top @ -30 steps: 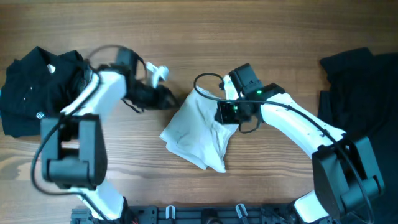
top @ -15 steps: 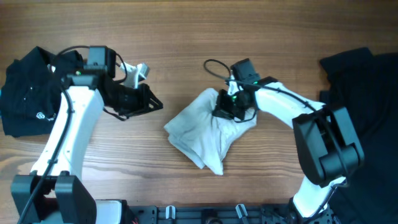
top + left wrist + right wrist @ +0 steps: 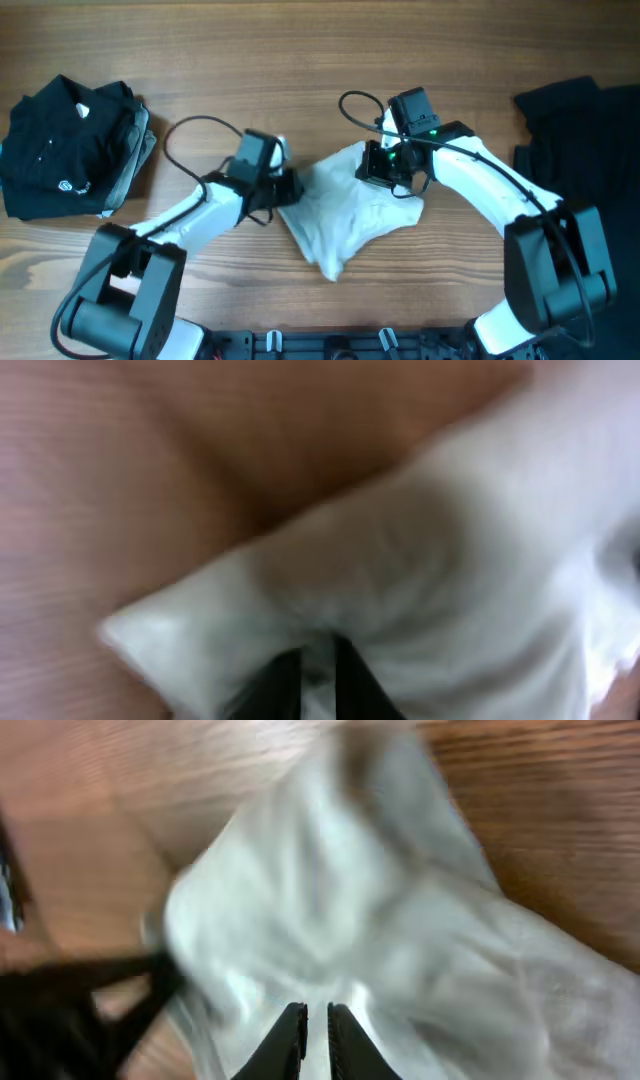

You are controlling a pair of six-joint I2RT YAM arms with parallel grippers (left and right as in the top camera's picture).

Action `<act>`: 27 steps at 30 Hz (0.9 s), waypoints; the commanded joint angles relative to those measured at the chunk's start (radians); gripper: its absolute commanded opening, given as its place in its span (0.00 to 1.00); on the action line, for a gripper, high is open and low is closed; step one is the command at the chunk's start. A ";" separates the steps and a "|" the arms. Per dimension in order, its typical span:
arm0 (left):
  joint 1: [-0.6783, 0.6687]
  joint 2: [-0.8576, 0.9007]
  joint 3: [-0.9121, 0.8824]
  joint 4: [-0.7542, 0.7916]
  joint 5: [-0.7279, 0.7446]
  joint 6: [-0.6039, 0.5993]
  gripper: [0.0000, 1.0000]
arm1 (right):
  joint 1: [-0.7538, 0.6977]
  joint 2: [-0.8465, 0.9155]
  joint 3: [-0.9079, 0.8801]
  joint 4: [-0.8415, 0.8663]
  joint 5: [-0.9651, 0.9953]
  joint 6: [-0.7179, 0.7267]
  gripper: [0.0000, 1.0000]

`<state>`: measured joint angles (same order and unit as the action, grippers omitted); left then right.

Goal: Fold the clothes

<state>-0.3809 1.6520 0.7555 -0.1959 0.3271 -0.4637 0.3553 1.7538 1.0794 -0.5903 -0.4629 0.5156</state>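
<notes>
Right, the brown wood-grain plank surface (image 3: 300, 50) is filling the whole overhead view, with the grain running left to right. A black equipment rail (image 3: 330, 347) is sitting along the near edge.

The crumpled cream short-sleeved T-shirt of thin wrinkly fabric (image 3: 350, 215) is lying mid-surface. It's bunching into a rough triangle, one point trailing toward the near edge.

The left tool (image 3: 285, 188) is sitting at the shirt's left edge. Its wrist view is blurring, but the jaws are showing nearly together over the shirt, and it's not pinching the shirt yet. The right tool (image 3: 387, 172) is sitting on the shirt's upper right part. Its jaws are also close together over a ridge of the fabric.

Both arms are reaching inward and covering part of the shirt's far edge.

A folded black garment with a small white chest logo (image 3: 60, 150) is resting at far left, well apart from the shirt, with a grey layer (image 3: 143, 150) peeking out at its right side. A loose black garment (image 3: 580, 140) is lying at far right, partly out of frame, and the right arm's base is standing in front of part of it. Black cable loops (image 3: 200, 119) are arching over each arm.
</notes>
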 commanded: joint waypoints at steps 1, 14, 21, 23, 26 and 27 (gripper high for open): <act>0.111 0.020 0.012 0.124 -0.085 -0.008 0.16 | 0.035 -0.027 -0.014 -0.017 -0.029 -0.069 0.13; 0.232 -0.068 0.175 -0.548 0.245 0.101 0.76 | -0.030 0.017 -0.126 0.078 0.007 0.170 0.15; 0.182 -0.041 -0.073 -0.291 0.316 0.091 0.99 | -0.027 0.017 -0.126 0.073 -0.010 0.138 0.17; 0.138 -0.025 -0.085 -0.219 0.320 0.047 0.97 | -0.027 0.017 -0.126 0.074 -0.015 0.139 0.16; 0.045 0.046 -0.084 -0.118 0.311 -0.037 0.93 | -0.027 0.017 -0.126 0.074 -0.037 0.139 0.16; 0.029 0.077 -0.084 -0.110 0.308 -0.063 0.91 | -0.027 0.017 -0.126 0.073 -0.040 0.139 0.16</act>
<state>-0.2958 1.6264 0.7006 -0.3180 0.6788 -0.4404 0.3302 1.7542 0.9562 -0.5167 -0.4717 0.6685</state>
